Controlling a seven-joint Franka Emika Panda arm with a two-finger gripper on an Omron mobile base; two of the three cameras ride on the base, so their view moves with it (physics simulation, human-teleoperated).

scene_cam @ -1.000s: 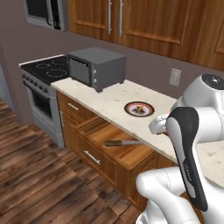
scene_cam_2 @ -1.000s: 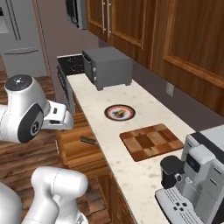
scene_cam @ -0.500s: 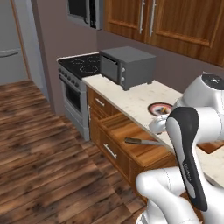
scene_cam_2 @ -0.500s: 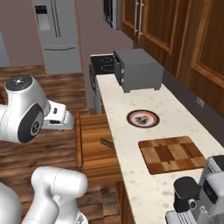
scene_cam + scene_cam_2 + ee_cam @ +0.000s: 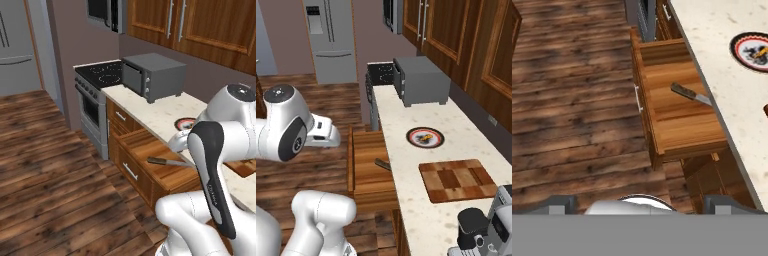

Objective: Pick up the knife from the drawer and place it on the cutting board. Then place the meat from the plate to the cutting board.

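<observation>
The drawer (image 5: 677, 125) stands pulled out under the counter. The knife (image 5: 688, 93) lies in it, dark handle toward the middle and grey blade running in under the counter edge. It also shows as the knife (image 5: 382, 163) and the knife (image 5: 159, 161). The plate (image 5: 415, 131) sits on the counter with the small orange-and-dark meat (image 5: 427, 137) on it. The checkered cutting board (image 5: 458, 179) lies just on the near side of the plate. My gripper (image 5: 641, 204) is open and empty, high above the wood floor in front of the drawer (image 5: 367, 172).
A grey toaster oven (image 5: 421, 80) stands on the counter past the plate, with a black stove (image 5: 100, 75) beside it and a fridge (image 5: 331, 30) beyond. A coffee machine (image 5: 486, 227) stands next to the board. Narrower closed drawers (image 5: 122, 117) flank the open one.
The whole picture has shifted, so the base has moved: stove, fridge and floor come further into view. The arm keeps its pose and the jaws stay open. The knife lies as before.
</observation>
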